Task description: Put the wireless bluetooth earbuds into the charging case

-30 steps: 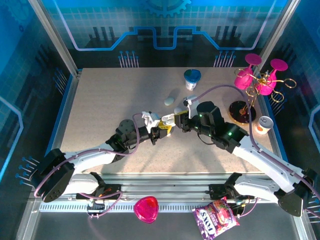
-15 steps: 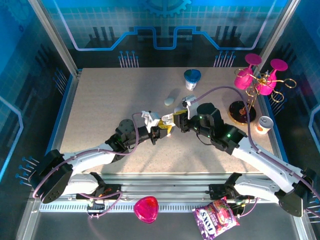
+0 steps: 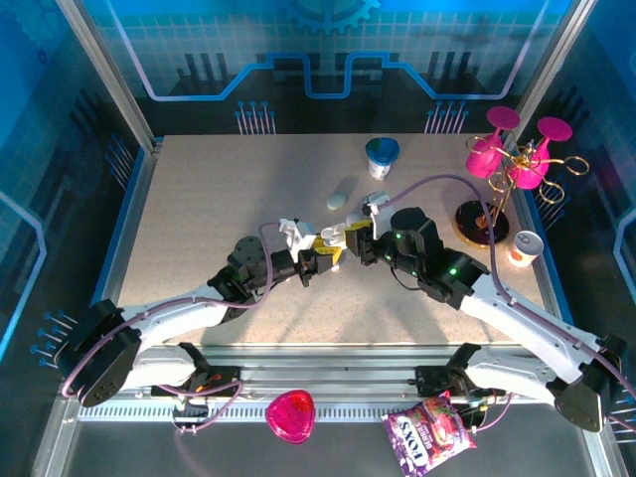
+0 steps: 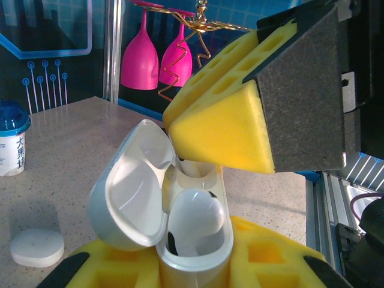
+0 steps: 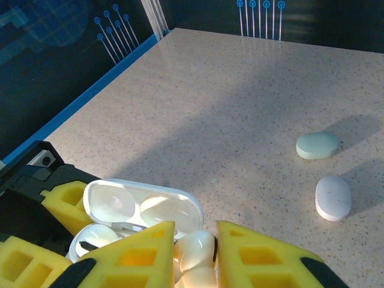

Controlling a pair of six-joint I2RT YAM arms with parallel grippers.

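**Second bud poised at the open case**

Both arms meet over the middle of the worktop (image 3: 199,219). The left end effector (image 3: 320,260) is clamped tight on the charging case (image 4: 135,198), with a yellow foam pad on either side of its body and the lid flipped wide open. The seated earbud (image 4: 197,219) is already in one well, rounded head up.

From the right comes the right end effector (image 5: 193,234), its pads parted only a sliver and pinching the second earbud (image 5: 195,255) between them. That bud hangs just beside the case's open rim — whether it touches the case, I cannot tell. In the left wrist view the right arm's foam pad hangs directly above the case mouth.

Farther back, a pale green oval case (image 5: 317,145) and a white oval case (image 5: 333,197) lie flat, near each other but apart. A blue-lidded cup (image 3: 382,155) stands beyond them — pink glasses (image 3: 517,149) at the far right corner.
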